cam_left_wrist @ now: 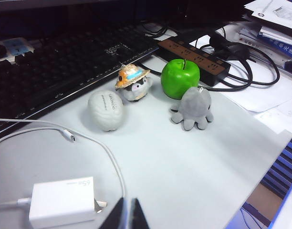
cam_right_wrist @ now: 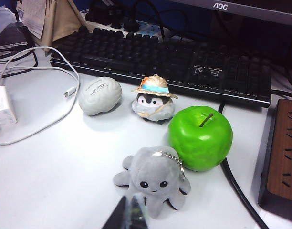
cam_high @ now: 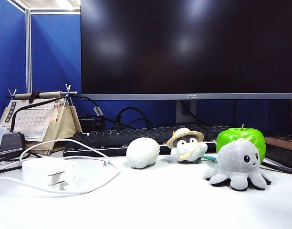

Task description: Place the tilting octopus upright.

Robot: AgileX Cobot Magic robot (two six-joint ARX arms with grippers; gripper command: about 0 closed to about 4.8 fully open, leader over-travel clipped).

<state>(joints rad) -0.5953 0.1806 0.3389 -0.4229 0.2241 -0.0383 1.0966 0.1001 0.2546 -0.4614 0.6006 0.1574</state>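
While the octopus (cam_right_wrist: 155,179) sits on the white tabletop (cam_right_wrist: 55,171) just ahead of the right gripper (cam_right_wrist: 127,212), touching the green apple (cam_right_wrist: 199,137) beyond it, that gripper's jaws are pressed together and hold nothing. Well back from the toys, the left gripper (cam_left_wrist: 127,214) is likewise closed and empty. Judged step: the job done, the octopus upright. The next move calls for no further grasp, only keeping the arms at rest.
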